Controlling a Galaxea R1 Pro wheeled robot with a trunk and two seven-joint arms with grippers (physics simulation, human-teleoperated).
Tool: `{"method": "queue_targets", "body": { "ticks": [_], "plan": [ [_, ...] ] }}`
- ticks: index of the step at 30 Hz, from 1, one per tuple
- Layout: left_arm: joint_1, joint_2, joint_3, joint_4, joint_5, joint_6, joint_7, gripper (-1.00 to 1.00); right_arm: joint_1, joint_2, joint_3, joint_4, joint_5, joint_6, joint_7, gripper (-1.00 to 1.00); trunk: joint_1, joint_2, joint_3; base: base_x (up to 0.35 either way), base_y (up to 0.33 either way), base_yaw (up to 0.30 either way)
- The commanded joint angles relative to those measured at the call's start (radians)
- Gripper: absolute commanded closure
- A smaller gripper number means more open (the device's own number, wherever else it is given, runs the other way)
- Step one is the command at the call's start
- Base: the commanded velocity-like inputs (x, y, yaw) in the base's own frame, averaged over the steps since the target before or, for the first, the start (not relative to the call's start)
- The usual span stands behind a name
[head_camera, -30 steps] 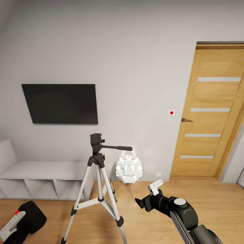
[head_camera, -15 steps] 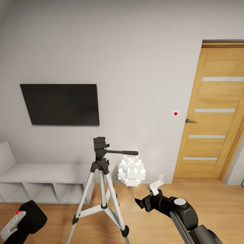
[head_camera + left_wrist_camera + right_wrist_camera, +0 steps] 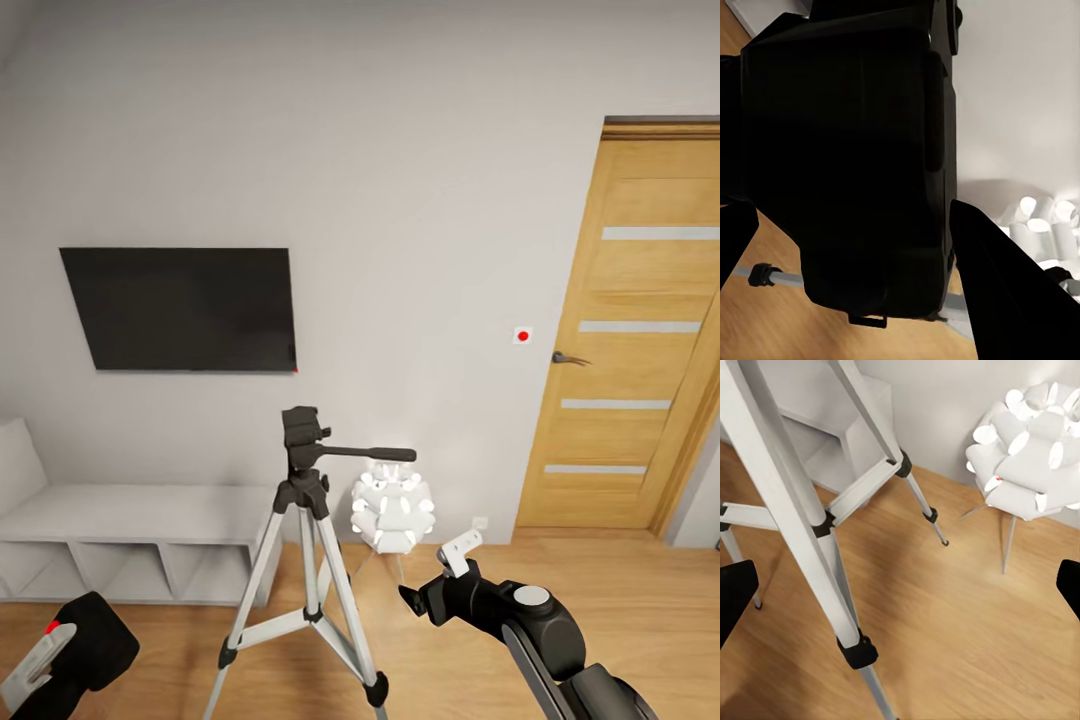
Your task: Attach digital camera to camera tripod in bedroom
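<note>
Whole head view has slid since the earlier frames: tripod, TV and door all sit further right and the tripod a little lower, so the camera moved, not the things. Both arms hold the same place in frame.

Head view: camera tripod [image 3: 305, 580] stands on the wood floor [image 3: 620, 590] in front of the white wall, pan handle pointing toward the door [image 3: 630, 340]. Black TV [image 3: 180, 308] on the wall above a low white shelf unit [image 3: 130, 545]. White lamp [image 3: 392, 510] just behind the tripod. Left gripper [image 3: 60, 655] at the lower corner, closed around the digital camera [image 3: 95, 640], red dot showing. Right gripper [image 3: 430, 575] in front of the lamp, fingers spread wide, nothing between them.

Left wrist view: digital camera [image 3: 855, 165] sits between the dark fingers [image 3: 1005, 292], a tripod leg and the lamp beyond.

Right wrist view: tripod legs [image 3: 802, 540] close up, lamp [image 3: 1027, 442] beside them; black fingertips [image 3: 735, 600] far apart at the edges.
</note>
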Motion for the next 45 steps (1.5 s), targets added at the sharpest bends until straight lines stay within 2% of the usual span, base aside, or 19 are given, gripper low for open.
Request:
{"method": "queue_targets", "body": {
  "ticks": [1, 37, 41, 42, 44, 45],
  "plan": [
    [0.000, 0.000, 0.000, -0.001, 0.009, 0.005, 0.001, 1.00, -0.001, -0.001, 0.001, -0.001, -0.008, 0.005, -0.003, -1.00, 0.000, -0.001, 0.000, 0.029, 0.053, 0.000],
    [0.000, 0.000, -0.008, -0.010, 0.009, 0.010, 0.000, 1.00, -0.001, -0.008, -0.004, -0.001, -0.008, 0.004, 0.000, -1.00, 0.000, -0.001, 0.000, 0.038, 0.038, 0.000],
    [-0.002, 0.004, -0.009, -0.016, 0.009, 0.011, -0.014, 1.00, -0.001, -0.010, -0.007, -0.001, -0.008, -0.004, 0.003, -1.00, 0.000, -0.001, 0.000, 0.000, 0.000, 0.000],
    [-0.007, 0.026, -0.010, -0.017, -0.019, 0.009, -0.078, 1.00, -0.001, -0.013, -0.008, -0.001, -0.007, -0.009, 0.005, -1.00, 0.000, -0.001, 0.000, 0.000, 0.000, 0.000],
    [-0.008, 0.031, -0.010, -0.018, -0.029, 0.009, -0.096, 1.00, -0.001, -0.013, -0.010, 0.000, -0.007, -0.010, 0.006, -1.00, 0.000, -0.001, 0.000, 0.000, 0.000, 0.000],
    [-0.010, 0.040, -0.009, -0.017, -0.049, 0.009, -0.124, 1.00, -0.001, -0.014, -0.017, 0.000, -0.008, -0.010, 0.007, -1.00, 0.000, -0.001, 0.000, 0.000, 0.000, 0.000]
  ]
}}
